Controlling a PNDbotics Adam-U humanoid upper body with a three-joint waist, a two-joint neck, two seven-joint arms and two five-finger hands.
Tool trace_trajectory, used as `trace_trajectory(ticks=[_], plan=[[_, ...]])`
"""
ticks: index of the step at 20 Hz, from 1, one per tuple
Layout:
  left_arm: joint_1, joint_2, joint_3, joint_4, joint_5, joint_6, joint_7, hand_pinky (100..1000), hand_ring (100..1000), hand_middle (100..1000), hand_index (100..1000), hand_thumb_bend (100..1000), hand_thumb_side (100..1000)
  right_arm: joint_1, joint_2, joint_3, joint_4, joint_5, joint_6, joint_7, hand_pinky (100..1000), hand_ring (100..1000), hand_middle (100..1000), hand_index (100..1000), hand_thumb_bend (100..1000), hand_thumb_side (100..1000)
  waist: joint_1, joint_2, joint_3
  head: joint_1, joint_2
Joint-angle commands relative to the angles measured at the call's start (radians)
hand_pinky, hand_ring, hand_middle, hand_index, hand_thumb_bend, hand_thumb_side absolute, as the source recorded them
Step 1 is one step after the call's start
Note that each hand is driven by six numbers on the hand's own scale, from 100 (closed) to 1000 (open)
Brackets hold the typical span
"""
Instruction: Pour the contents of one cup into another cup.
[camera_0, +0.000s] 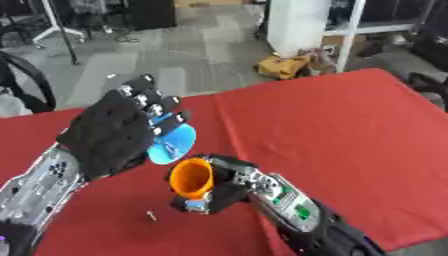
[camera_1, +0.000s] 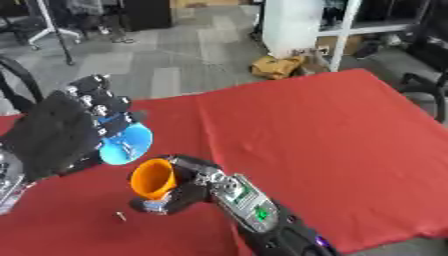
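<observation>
My left hand (camera_0: 109, 132) is curled round a blue cup (camera_0: 172, 143), tipped on its side with its mouth facing right and down toward an orange cup (camera_0: 192, 177). My right hand (camera_0: 229, 187) grips the orange cup from the right and holds it roughly upright, mouth up, just above the red tablecloth (camera_0: 341, 130). The blue cup's rim sits just above and left of the orange rim. Whether anything is inside either cup does not show. A small light object (camera_0: 151, 215) lies on the cloth below the cups.
The red table runs from the lower left to the far right corner (camera_0: 385, 72). Beyond its far edge are grey floor, a cardboard box (camera_0: 282, 66), a white shelf frame (camera_0: 350, 30) and a black chair (camera_0: 22, 82) at the left.
</observation>
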Motion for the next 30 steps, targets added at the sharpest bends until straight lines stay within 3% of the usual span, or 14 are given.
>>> trace_trajectory(ticks=[1,30], plan=[[-0.022,0.000,0.006,-0.006,-0.007,0.002,0.006,572,438,411,679,500,100,-0.023,0.000,-0.006,-0.010,-0.010,-0.002,0.006,685,558,565,724,328,100,0.000,-0.017,0.000,-0.004,-0.007],[-0.026,-0.007,-0.004,0.010,-0.033,-0.002,0.015,576,442,411,678,494,100,-0.027,-0.001,-0.009,-0.011,-0.012,-0.002,0.009,684,559,565,724,328,100,-0.003,-0.017,-0.004,-0.009,-0.009]])
